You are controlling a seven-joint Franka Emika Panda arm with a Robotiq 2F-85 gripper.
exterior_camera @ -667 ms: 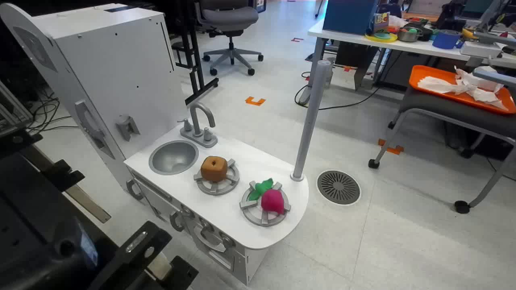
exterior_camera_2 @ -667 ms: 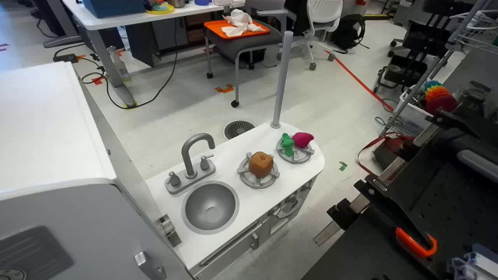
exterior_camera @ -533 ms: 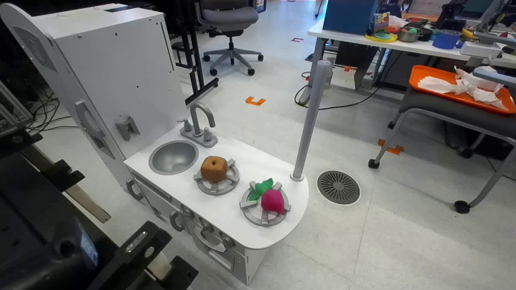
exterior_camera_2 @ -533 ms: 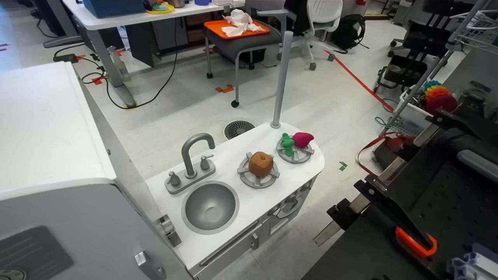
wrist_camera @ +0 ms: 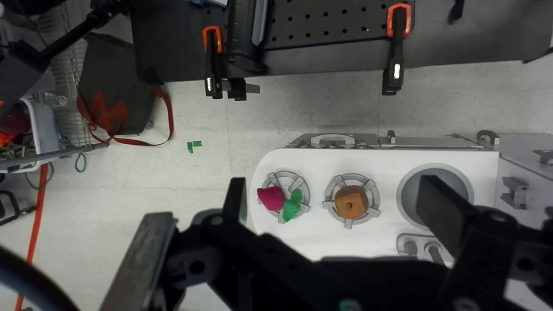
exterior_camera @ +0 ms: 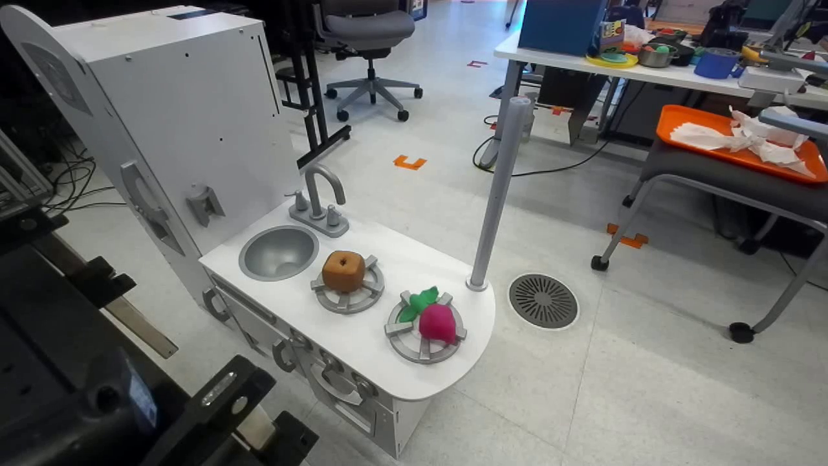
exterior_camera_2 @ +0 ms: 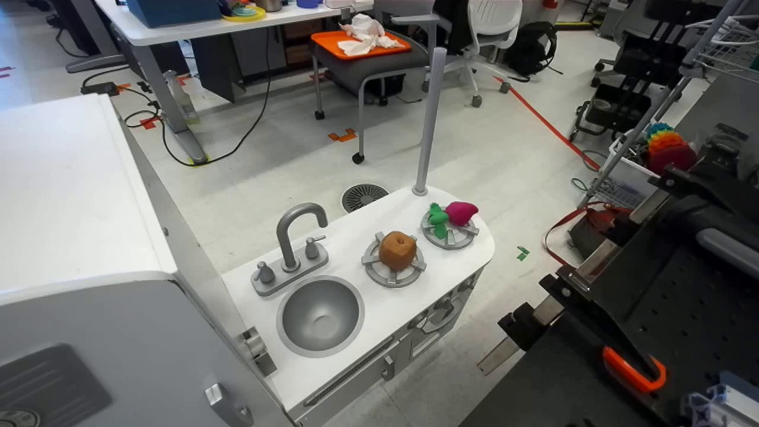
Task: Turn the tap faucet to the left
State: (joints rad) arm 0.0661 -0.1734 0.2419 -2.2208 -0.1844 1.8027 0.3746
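The tap faucet is a small grey hook-shaped spout on a short base. It stands on the white toy counter beside the sink in both exterior views [exterior_camera: 315, 194] [exterior_camera_2: 284, 234]. Its spout curves over toward the right of the picture in both. In the wrist view its base [wrist_camera: 411, 246] shows at lower right, and the spout is mostly hidden behind a finger. My gripper [wrist_camera: 332, 185] is open and empty, its fingers wide apart high above the counter. The gripper is out of view in both exterior views.
The round sink basin [exterior_camera_2: 320, 317] lies in front of the faucet. A brown block [exterior_camera_2: 398, 250] and a pink-and-green toy [exterior_camera_2: 459, 213] sit on the burners. A tall grey pole [exterior_camera_2: 430, 124] rises from the counter. A white toy cabinet [exterior_camera: 187, 110] stands at the sink end.
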